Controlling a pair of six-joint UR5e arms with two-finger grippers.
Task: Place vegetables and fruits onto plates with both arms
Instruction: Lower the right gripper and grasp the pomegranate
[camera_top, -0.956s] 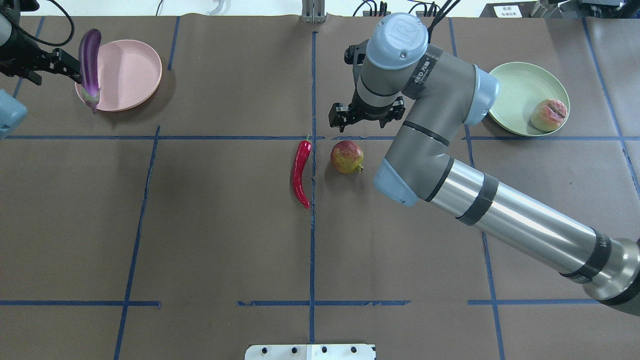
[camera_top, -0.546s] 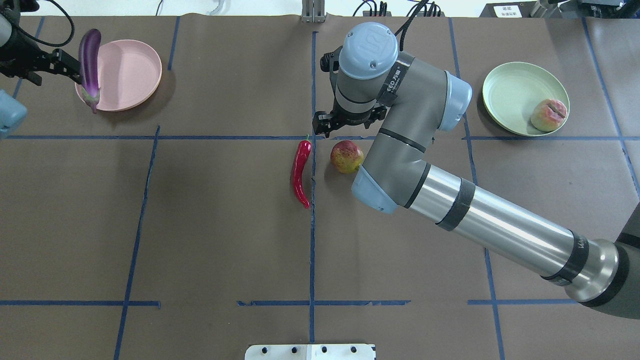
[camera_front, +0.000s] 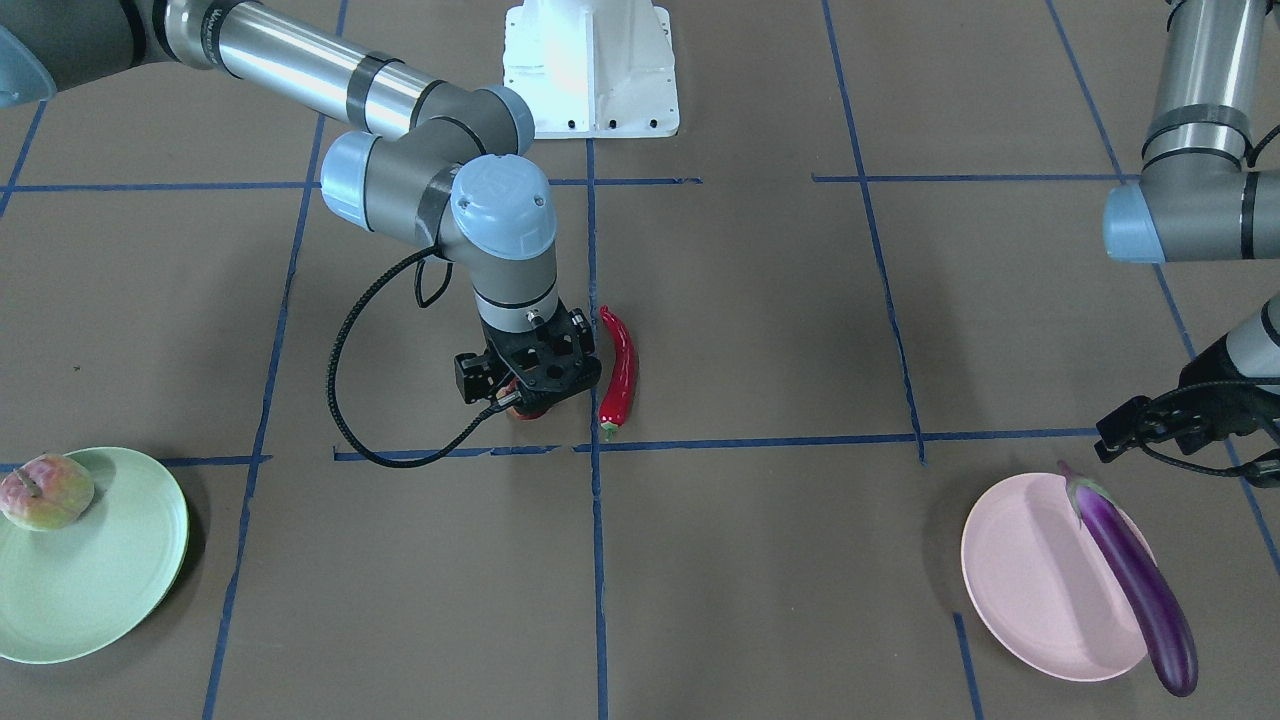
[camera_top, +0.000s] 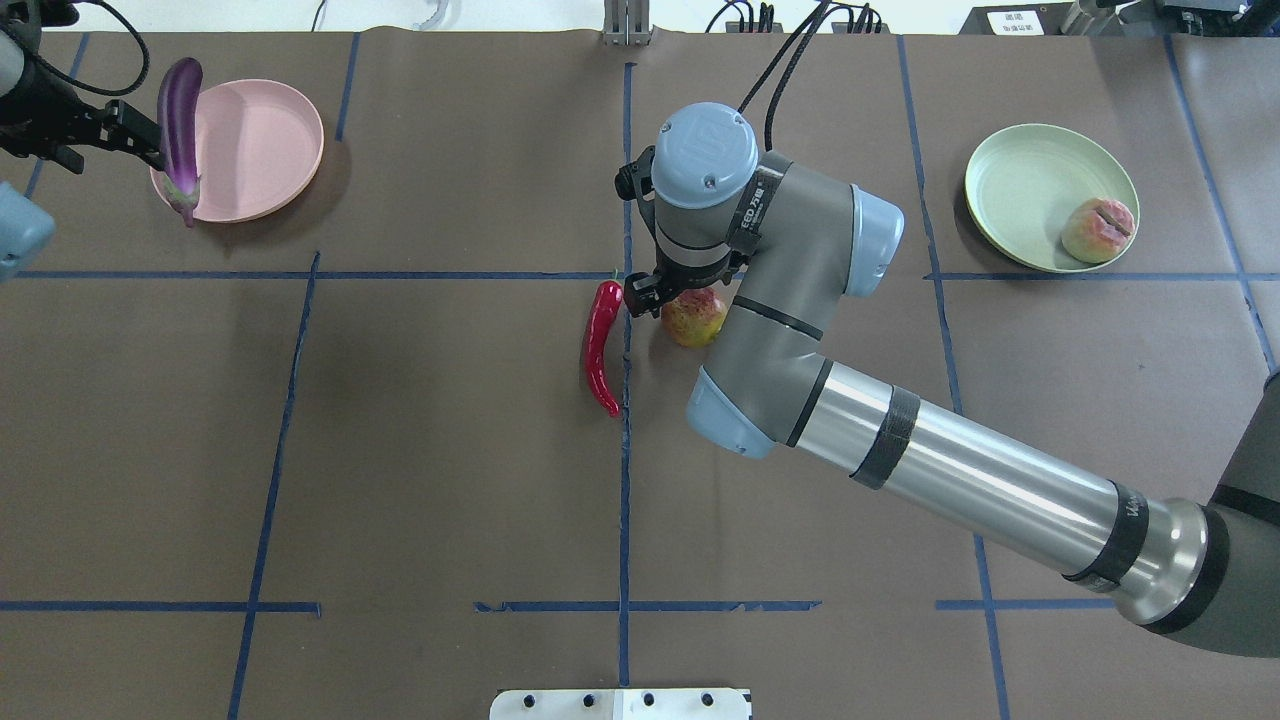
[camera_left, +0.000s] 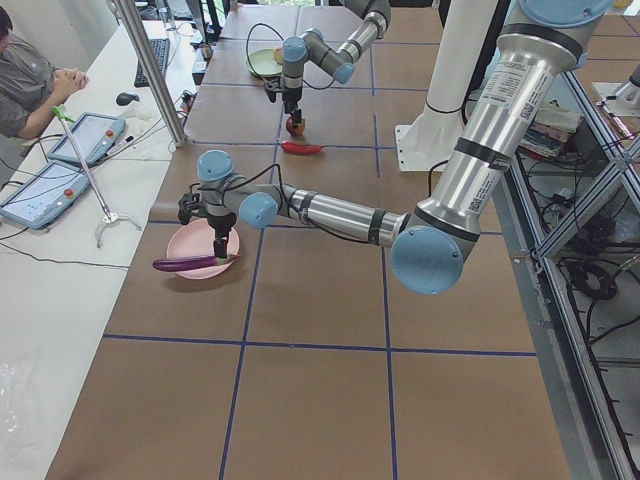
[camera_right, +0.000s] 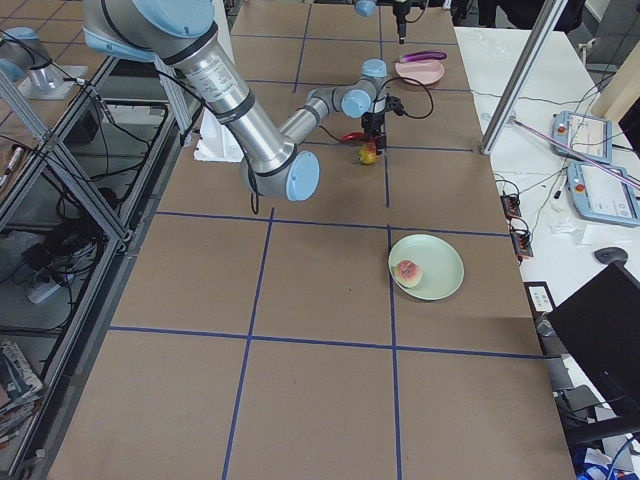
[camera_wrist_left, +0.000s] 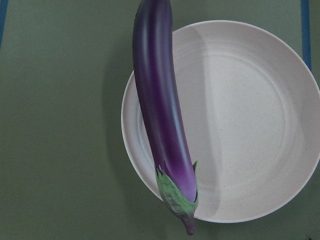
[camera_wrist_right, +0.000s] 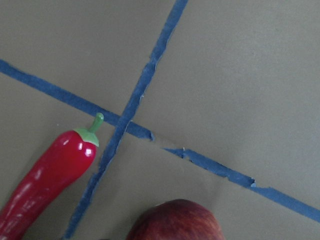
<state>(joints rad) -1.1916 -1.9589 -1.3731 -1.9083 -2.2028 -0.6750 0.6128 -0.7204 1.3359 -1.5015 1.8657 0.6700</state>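
Observation:
My right gripper (camera_front: 528, 392) is open and low over the red-green pomegranate (camera_top: 693, 318), which it mostly hides in the front view. The pomegranate's top shows at the bottom edge of the right wrist view (camera_wrist_right: 175, 220). The red chili (camera_top: 600, 345) lies on the table just beside it. The purple eggplant (camera_top: 178, 120) lies across the outer rim of the pink plate (camera_top: 260, 150), its cap over the edge. My left gripper (camera_front: 1180, 445) is open, above the eggplant and apart from it. The peach (camera_top: 1098, 230) sits on the mint green plate (camera_top: 1030, 180).
Brown paper with blue tape lines (camera_top: 624, 500) covers the table. The white base block (camera_front: 590, 60) stands at the robot's edge. An operator (camera_left: 25, 80) sits by tablets at a side bench. My right forearm (camera_top: 950, 470) crosses the table's right half.
My right gripper has moved left and toward the robot, coming down over the pomegranate. The left gripper and the eggplant have stayed in place.

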